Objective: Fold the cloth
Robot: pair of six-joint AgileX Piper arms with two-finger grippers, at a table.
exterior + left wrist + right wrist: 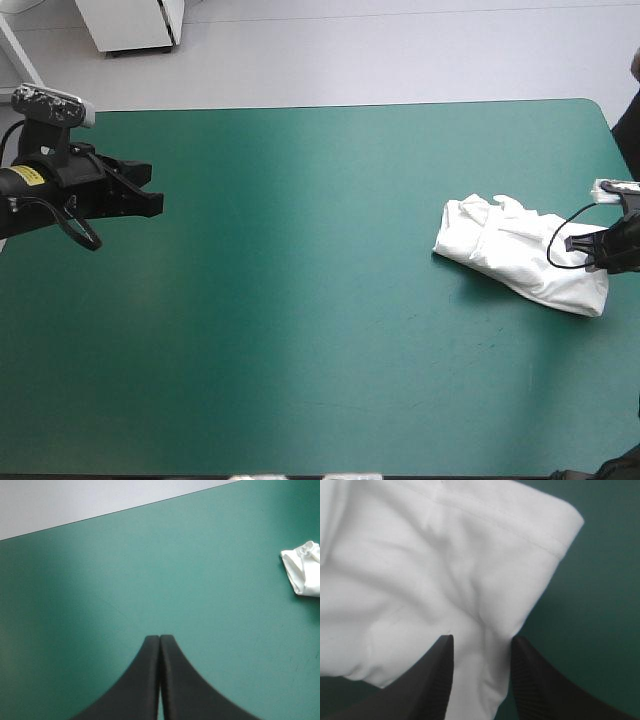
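Nothing held in right end effector (481, 641)

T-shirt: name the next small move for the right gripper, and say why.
Probably shut the right gripper on the T-shirt. Its fingers stand apart with a white fold between them, and the shirt lies in a crumpled heap near the right edge of the teal-green cover, not yet spread. The left gripper is shut and far off at the left side, so it cannot help yet.

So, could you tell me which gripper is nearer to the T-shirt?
Right: the right gripper, open, straddles an edge of the T-shirt. The left gripper, shut, is far across the table.
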